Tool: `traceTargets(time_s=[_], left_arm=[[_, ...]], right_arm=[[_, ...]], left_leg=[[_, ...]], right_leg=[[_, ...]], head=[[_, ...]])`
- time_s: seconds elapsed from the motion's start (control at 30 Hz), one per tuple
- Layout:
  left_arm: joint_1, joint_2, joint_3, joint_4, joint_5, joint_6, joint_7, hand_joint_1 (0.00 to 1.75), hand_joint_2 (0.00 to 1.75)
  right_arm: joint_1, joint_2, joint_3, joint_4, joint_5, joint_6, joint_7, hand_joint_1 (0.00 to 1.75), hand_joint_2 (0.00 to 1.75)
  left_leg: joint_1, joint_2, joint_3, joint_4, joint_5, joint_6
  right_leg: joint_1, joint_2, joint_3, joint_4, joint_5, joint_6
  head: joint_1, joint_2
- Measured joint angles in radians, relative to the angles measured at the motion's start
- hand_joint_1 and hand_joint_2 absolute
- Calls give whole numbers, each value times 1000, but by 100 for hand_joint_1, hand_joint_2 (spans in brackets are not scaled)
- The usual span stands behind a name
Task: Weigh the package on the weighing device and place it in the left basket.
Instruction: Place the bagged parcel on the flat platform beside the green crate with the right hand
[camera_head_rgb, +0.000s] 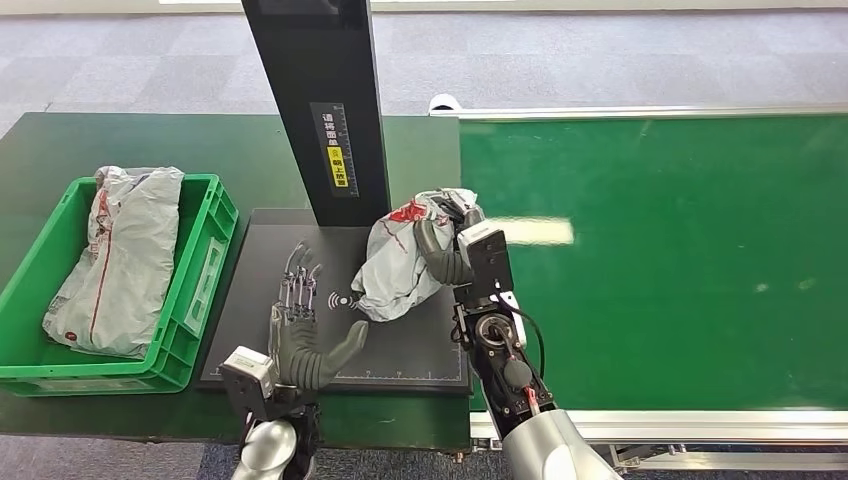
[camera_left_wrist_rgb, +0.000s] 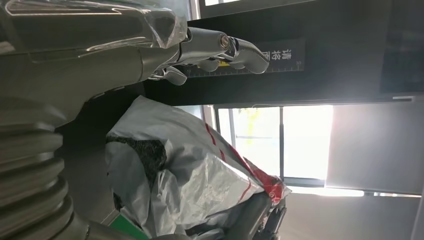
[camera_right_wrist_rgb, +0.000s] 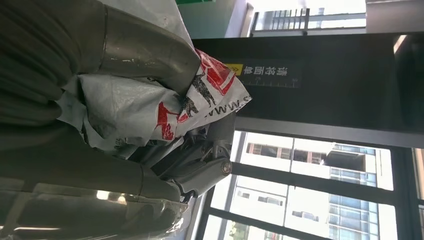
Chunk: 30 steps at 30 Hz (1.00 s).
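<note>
A crumpled grey plastic package (camera_head_rgb: 405, 260) with red print lies on the black weighing plate (camera_head_rgb: 260, 340), at its right side by the black post. My right hand (camera_head_rgb: 447, 245) grips the package from the right, thumb across its front; the right wrist view shows the package (camera_right_wrist_rgb: 165, 105) squeezed between thumb and fingers (camera_right_wrist_rgb: 200, 165). My left hand (camera_head_rgb: 300, 330) hovers over the plate's middle, fingers spread and thumb pointing toward the package, holding nothing. In the left wrist view the package (camera_left_wrist_rgb: 185, 170) sits off the thumb side of the hand. The green basket (camera_head_rgb: 205, 270) stands at left.
The basket holds another grey package (camera_head_rgb: 120, 260). The scale's black post (camera_head_rgb: 320, 100) rises behind the plate. A green conveyor belt (camera_head_rgb: 680, 260) runs along the right, with a metal rail at its near edge. Dark table surface surrounds the plate.
</note>
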Motion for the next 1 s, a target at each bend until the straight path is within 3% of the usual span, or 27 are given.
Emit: traceTargets(time_s=[0.3,0.33,0.43,0.47,0.7,1.0], left_arm=[[-25,1,-20,32,6,11,0,0,175],[-27,1,-20,35,8,12,0,0,175],[-30,1,-20,42,11,13,0,0,175],[-31,1,-20,44,12,14,0,0,175],[-39,1,-20,62,18,21,0,0,175],[-40,5,-17,68,22,40,0,0,175]], right_arm=[[-46,0,226,27,-229,21,41,175,175],[-49,0,249,28,-238,21,42,141,175],[-57,0,296,30,-268,19,45,10,175],[-61,0,313,32,-288,21,47,0,175],[-91,0,424,53,-470,184,65,0,175],[-88,0,447,57,-455,224,16,0,175]], left_leg=[[0,0,0,0,0,0],[0,0,0,0,0,0],[0,0,0,0,0,0],[0,0,0,0,0,0],[0,0,0,0,0,0],[0,0,0,0,0,0]], right_leg=[[0,0,-1,0,0,0],[0,0,-1,0,0,0],[0,0,-1,0,0,0],[0,0,-1,0,0,0],[0,0,-1,0,0,0],[0,0,-1,0,0,0]], head=[[0,0],[0,0],[0,0],[0,0],[0,0],[0,0]])
